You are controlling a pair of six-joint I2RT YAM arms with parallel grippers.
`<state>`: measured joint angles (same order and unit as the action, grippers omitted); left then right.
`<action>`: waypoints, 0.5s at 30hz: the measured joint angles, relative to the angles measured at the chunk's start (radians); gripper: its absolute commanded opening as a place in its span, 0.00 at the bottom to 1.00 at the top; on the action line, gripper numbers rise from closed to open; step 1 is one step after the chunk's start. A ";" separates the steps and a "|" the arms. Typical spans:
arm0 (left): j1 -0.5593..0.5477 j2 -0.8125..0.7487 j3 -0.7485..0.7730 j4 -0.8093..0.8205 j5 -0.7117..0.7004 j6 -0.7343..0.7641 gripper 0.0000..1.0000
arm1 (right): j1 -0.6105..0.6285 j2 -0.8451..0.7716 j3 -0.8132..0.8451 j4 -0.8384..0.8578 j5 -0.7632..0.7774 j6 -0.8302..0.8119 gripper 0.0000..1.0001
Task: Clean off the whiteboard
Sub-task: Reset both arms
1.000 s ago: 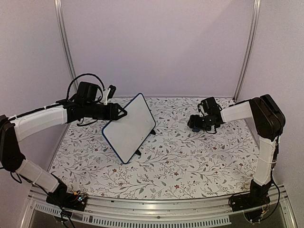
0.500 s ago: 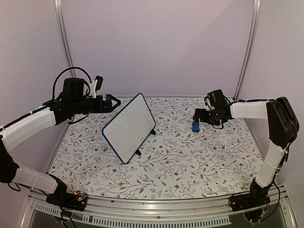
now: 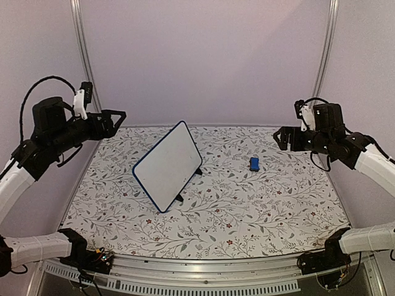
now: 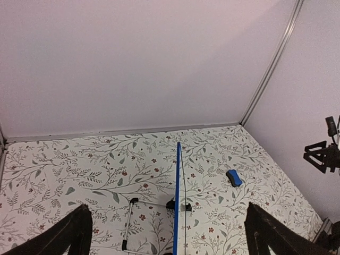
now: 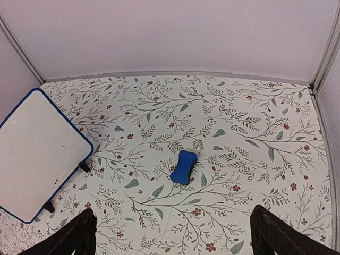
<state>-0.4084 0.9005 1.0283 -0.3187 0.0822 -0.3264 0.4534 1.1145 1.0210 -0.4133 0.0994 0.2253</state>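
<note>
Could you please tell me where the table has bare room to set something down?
The near strip of the floral tablecloth, in front of the propped white blue-edged whiteboard and small blue bone-shaped eraser, lies bare, as does the gap between them. Nowhere is crowded.

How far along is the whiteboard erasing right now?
Done, apparently: the whiteboard face looks clean apart from a few faint specks in the right wrist view. In hand: nothing; the left claw and right claw are open and raised, and the blue eraser lies on the table. Left: perhaps those specks, if they are ink.
</note>
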 measured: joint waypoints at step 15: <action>0.007 -0.336 -0.324 -0.083 -0.173 0.005 1.00 | -0.001 -0.304 -0.137 -0.076 0.138 -0.032 0.99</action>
<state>-0.4015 0.5640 0.7040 -0.4015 -0.0906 -0.3214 0.4526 0.8101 0.8837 -0.4889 0.2379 0.1936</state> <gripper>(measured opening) 0.996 0.989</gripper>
